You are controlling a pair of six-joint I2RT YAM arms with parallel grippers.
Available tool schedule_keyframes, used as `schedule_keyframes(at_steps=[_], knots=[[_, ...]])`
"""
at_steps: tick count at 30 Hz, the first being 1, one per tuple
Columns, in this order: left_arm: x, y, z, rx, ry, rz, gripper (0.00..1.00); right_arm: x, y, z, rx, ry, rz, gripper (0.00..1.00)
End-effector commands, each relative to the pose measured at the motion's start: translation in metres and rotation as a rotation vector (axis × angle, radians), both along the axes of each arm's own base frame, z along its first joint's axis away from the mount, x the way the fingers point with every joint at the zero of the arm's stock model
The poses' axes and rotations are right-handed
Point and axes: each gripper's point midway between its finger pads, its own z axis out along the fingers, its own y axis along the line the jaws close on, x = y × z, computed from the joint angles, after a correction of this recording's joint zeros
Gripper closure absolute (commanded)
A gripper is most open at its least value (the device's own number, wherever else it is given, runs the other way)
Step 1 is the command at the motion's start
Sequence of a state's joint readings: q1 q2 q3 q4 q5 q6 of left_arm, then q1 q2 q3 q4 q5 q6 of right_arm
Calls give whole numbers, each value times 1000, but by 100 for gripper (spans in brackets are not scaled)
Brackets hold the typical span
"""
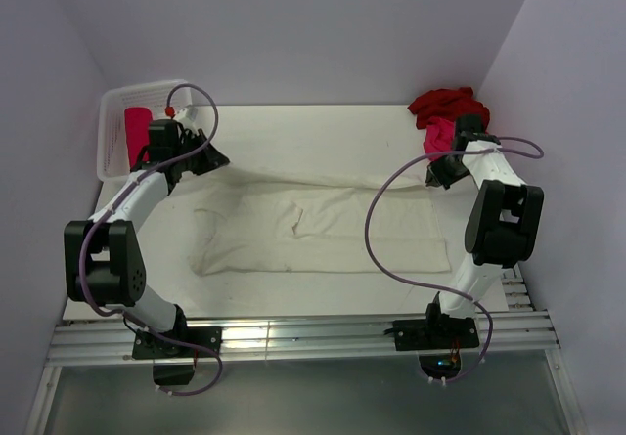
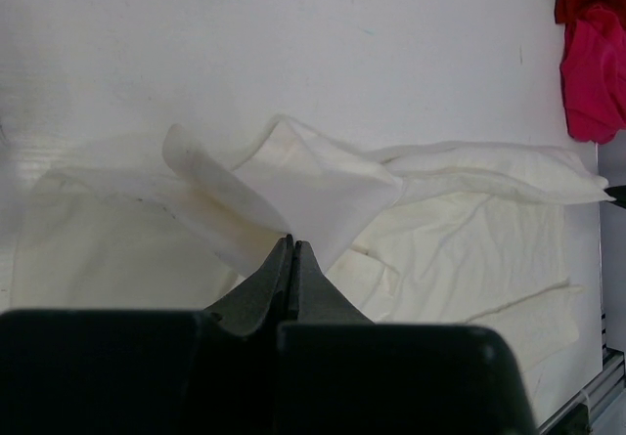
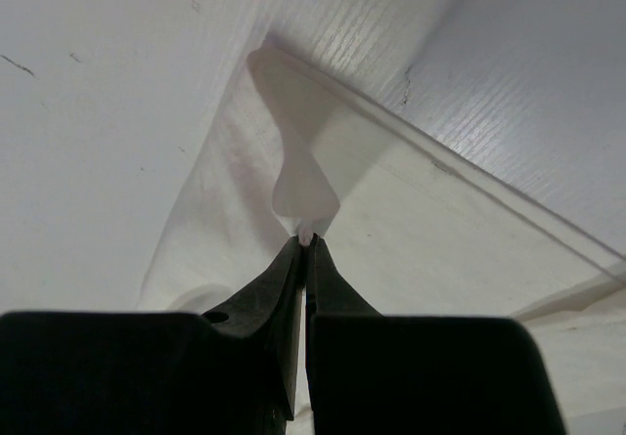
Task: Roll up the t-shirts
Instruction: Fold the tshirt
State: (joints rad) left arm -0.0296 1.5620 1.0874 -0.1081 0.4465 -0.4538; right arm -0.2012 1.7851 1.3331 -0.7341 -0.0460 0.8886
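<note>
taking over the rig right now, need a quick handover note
Left gripper shut on the far edge of the cream-white t-shirt, fabric lifted.
Right gripper shut on the same edge, further right.
The shirt lies spread on the table, not rolled.
Dark red t-shirt and pink-red t-shirt heaped at the far right corner.
Another pink-red bundle sits in the basket, seemingly done.
To do: roll the cream one, then the heap.

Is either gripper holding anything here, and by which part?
Both hold the cream-white cotton t-shirt: the left gripper pinches its far left edge, the right gripper its far right edge, each on a small fold of cloth.
</note>
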Motion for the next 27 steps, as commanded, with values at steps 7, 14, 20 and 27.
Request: schedule_keyframes(at_steps=[7, 14, 20, 27], knots=[[-4, 2, 19, 6, -86, -2, 100, -13, -5, 23, -34, -42, -12, 100], [-8, 5, 31, 10, -98, 14, 100, -19, -4, 27, -33, -48, -12, 100], [-14, 8, 35, 18, -107, 28, 100, -24, -2, 31, -28, -57, -10, 100], [-22, 9, 35, 13, -104, 27, 100, -32, -1, 30, -24, -53, -11, 100]])
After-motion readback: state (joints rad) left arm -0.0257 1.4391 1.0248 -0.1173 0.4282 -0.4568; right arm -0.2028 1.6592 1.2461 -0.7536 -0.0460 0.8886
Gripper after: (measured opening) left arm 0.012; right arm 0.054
